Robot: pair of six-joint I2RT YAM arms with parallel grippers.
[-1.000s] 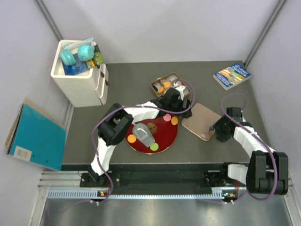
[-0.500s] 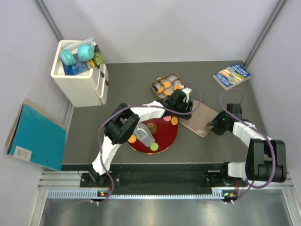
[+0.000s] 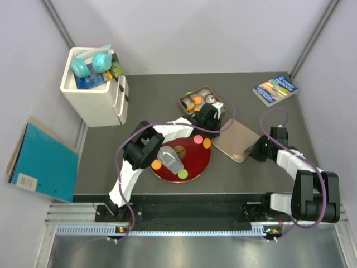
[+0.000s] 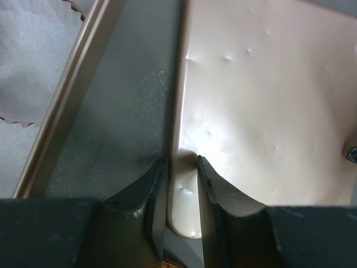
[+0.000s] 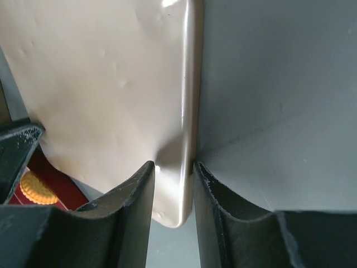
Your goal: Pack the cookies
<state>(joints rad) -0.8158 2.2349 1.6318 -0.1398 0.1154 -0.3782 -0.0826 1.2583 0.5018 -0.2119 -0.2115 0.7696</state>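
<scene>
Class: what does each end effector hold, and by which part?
Both pinch the tan lid by its rim: the left end effector on one edge, the right end effector on the opposite edge.

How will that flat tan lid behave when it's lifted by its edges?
The flat tan metal-looking lid probably stays stiff, though its small dents suggest thin, light sheet. Its glossy surface looks slippery, so it may slide in a pinch at the rim.

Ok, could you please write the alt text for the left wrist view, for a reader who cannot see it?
The left hand pinches the rim of a flat tan lid between its two dark fingers. Left of the lid lies a strip of grey table, then the gold box rim with white crinkled paper inside.
</scene>
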